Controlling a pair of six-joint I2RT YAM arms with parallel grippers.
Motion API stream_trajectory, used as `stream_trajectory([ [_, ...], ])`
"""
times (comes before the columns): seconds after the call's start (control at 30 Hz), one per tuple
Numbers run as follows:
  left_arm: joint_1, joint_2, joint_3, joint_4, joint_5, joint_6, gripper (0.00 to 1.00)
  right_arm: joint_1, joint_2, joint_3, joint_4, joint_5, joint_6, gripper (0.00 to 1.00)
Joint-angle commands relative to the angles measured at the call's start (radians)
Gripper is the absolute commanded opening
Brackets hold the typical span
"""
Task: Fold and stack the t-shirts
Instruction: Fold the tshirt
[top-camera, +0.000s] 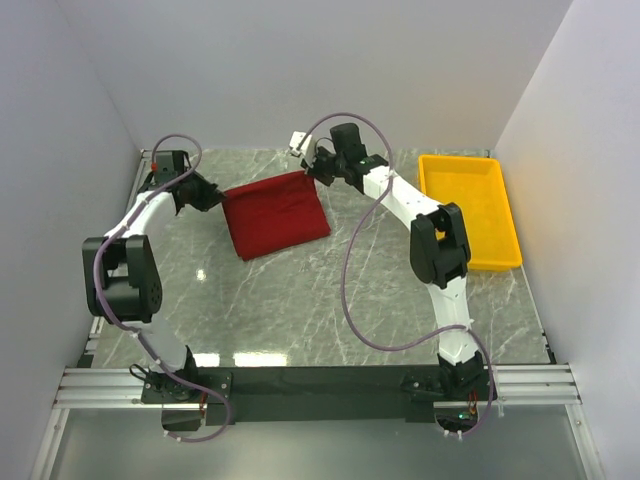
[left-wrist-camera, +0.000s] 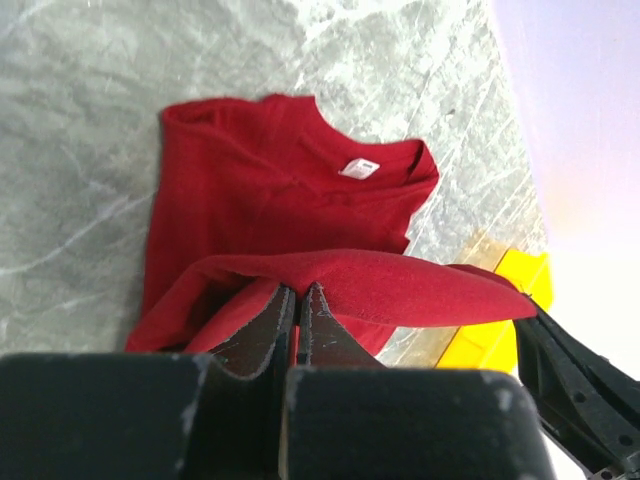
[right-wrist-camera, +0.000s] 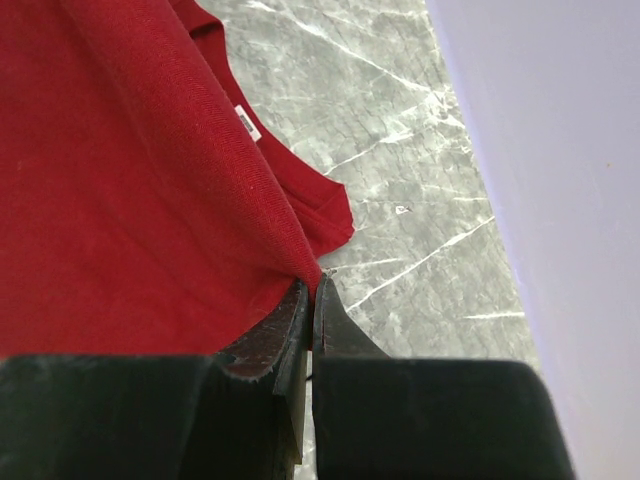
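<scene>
Top view: dark red short-sleeved cloth t-shirt (top-camera: 275, 215) lying part-folded on grey marbled table (top-camera: 300, 310), stretched between the two sets of jaws. Yellow plastic tray (top-camera: 470, 210) well apart, out beyond the right arm. Small white neck tag (left-wrist-camera: 359, 168) not seen from above but plain in both wrist views, ahead of the jaws.

On left gripper (left-wrist-camera: 298, 300): jaws pinched tight on a raised fold of red cloth draped over the tips.

On right gripper (right-wrist-camera: 312, 290): jaws closed on a corner, cloth spreading away to their left.
</scene>
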Motion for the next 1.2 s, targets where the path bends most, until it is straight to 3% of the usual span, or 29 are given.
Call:
stream_trajectory([
  [0.0, 0.014, 0.026, 0.053, 0.024, -0.013, 0.036, 0.0, 0.006, 0.017, 0.063, 0.066, 0.035, 0.023, 0.0],
  [0.43, 0.025, 0.119, 0.101, 0.008, 0.013, 0.045, 0.01, 0.027, 0.083, 0.106, 0.08, 0.068, 0.028, 0.01],
  [0.47, 0.025, 0.122, 0.108, 0.004, 0.015, 0.045, 0.02, 0.03, 0.087, 0.115, 0.084, 0.08, 0.032, 0.05],
  [0.53, 0.03, 0.138, 0.121, -0.005, 0.018, 0.042, 0.11, 0.033, 0.104, 0.122, 0.096, 0.111, 0.043, 0.28],
  [0.57, 0.03, 0.142, 0.141, -0.008, 0.018, 0.04, 0.25, 0.038, 0.109, 0.126, 0.116, 0.149, 0.06, 0.37],
  [0.6, 0.033, 0.152, 0.153, -0.03, 0.009, 0.04, 0.33, 0.041, 0.117, 0.13, 0.126, 0.171, 0.074, 0.54],
  [0.7, 0.037, 0.15, 0.204, -0.053, -0.011, 0.051, 0.48, 0.04, 0.127, 0.167, 0.152, 0.255, 0.147, 0.66],
  [0.87, 0.05, 0.101, 0.23, -0.048, -0.021, 0.115, 0.54, 0.03, 0.098, 0.181, 0.129, 0.262, 0.233, 0.68],
  [1.0, 0.051, 0.003, 0.143, -0.005, 0.056, 0.18, 0.57, -0.005, -0.004, 0.13, -0.041, -0.003, 0.22, 0.66],
  [1.03, 0.051, -0.017, 0.113, -0.001, 0.071, 0.187, 0.57, -0.025, -0.021, 0.11, -0.089, -0.142, 0.206, 0.66],
  [1.17, 0.043, -0.13, -0.118, 0.047, 0.137, 0.198, 0.57, -0.051, -0.069, 0.038, -0.268, -0.29, 0.259, 0.58],
])
